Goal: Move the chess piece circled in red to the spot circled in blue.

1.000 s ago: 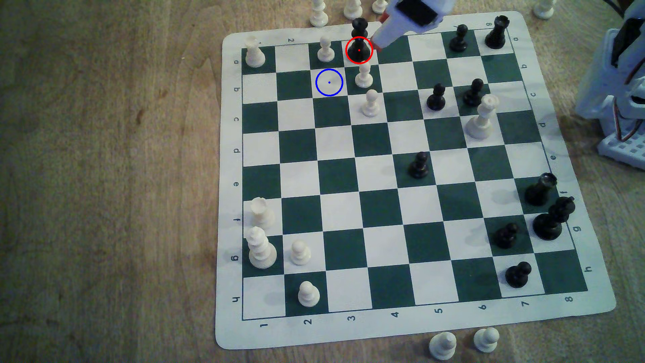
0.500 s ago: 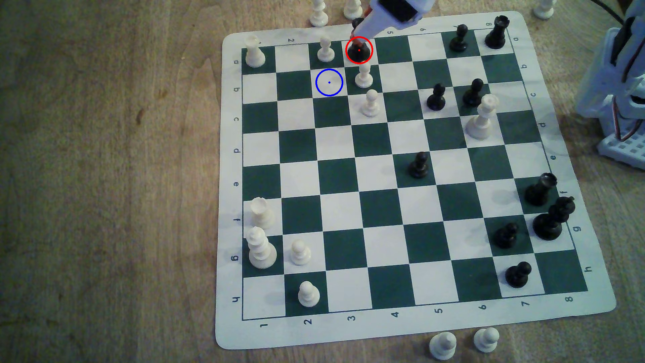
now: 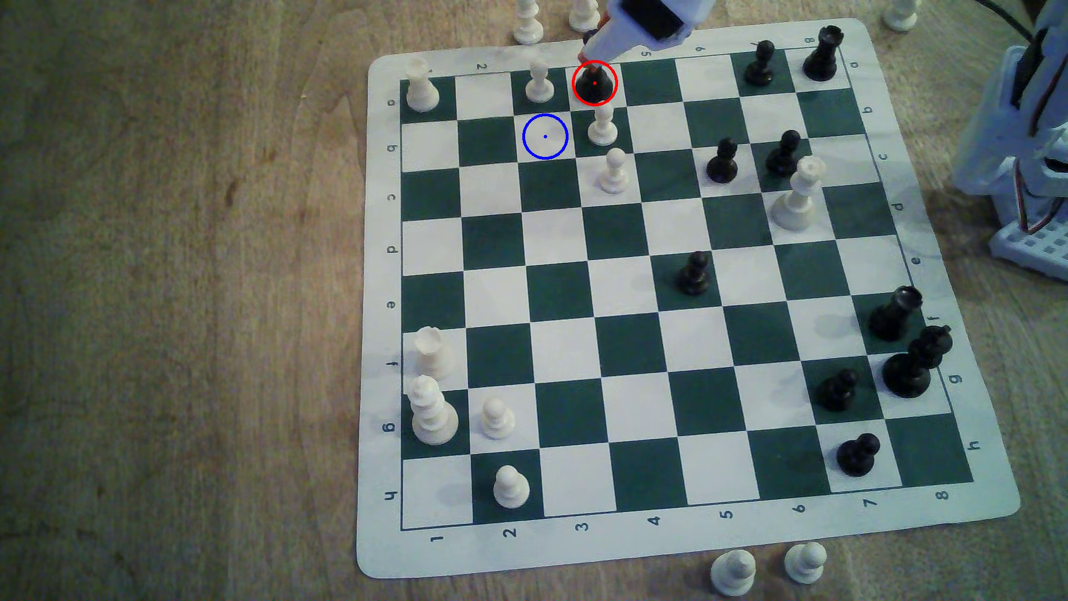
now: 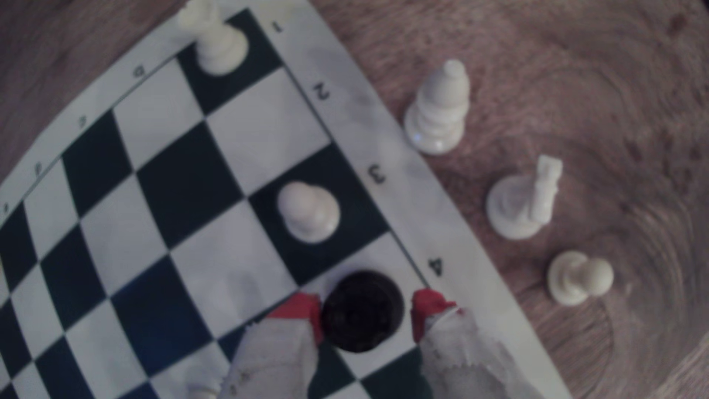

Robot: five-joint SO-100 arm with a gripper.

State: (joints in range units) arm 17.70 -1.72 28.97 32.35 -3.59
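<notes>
The red-circled tall black piece (image 3: 595,86) stands on its white square at the far edge of the board; its head is hidden behind my arm in the exterior view. From above in the wrist view, the black piece (image 4: 362,318) sits between my red-tipped fingers (image 4: 303,307). My gripper (image 3: 589,60) (image 4: 366,307) is open and straddles it: one finger touches its side, the other stands a small gap away. The blue-ringed white square (image 3: 545,136) lies one square nearer and one to the exterior view's left, with nothing on it.
White pawns crowd the spot: one (image 3: 539,84) beside the black piece, one (image 3: 603,127) beside the blue ring, another (image 3: 614,170) nearer. Captured white pieces (image 3: 527,23) (image 4: 437,111) stand off the board's far edge. The arm's base (image 3: 1028,173) is at the exterior view's right.
My gripper came down and toward the exterior view's left, from beside the black piece to around its head. Over the last half second it barely moved. The piece stayed in place.
</notes>
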